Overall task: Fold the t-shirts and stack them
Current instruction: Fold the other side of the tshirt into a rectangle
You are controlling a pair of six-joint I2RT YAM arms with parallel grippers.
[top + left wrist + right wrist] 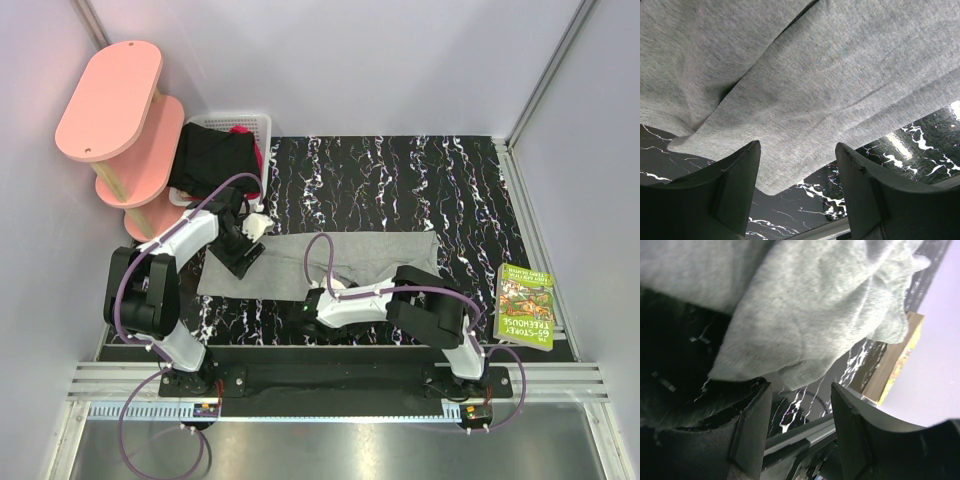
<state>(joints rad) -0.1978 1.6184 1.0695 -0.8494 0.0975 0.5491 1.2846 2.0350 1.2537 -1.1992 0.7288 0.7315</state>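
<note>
Left gripper [797,150]: jaws wide, nothing between them. An edge of the grey shirt [830,85] lies just ahead of the tips.

Right gripper [800,390]: also spread and empty, with a rumpled edge of the same shirt just above its tips.

From above, the grey shirt lies spread at frame centre. The left gripper is at its upper-left corner, the right gripper at its lower edge.

I judge the cloth light and limp, likely to sag and drag. I would pinch at a corner or hem and catch every layer there.

Bare marbled table [400,180] shows above the shirt, which is my room to fold.

The black garment [210,160] and magenta cloth [240,129] sit in the white basket [262,120], upper left.

I keep off the pink shelf [110,100], far upper left, and the book [525,305] at the right edge.
</note>
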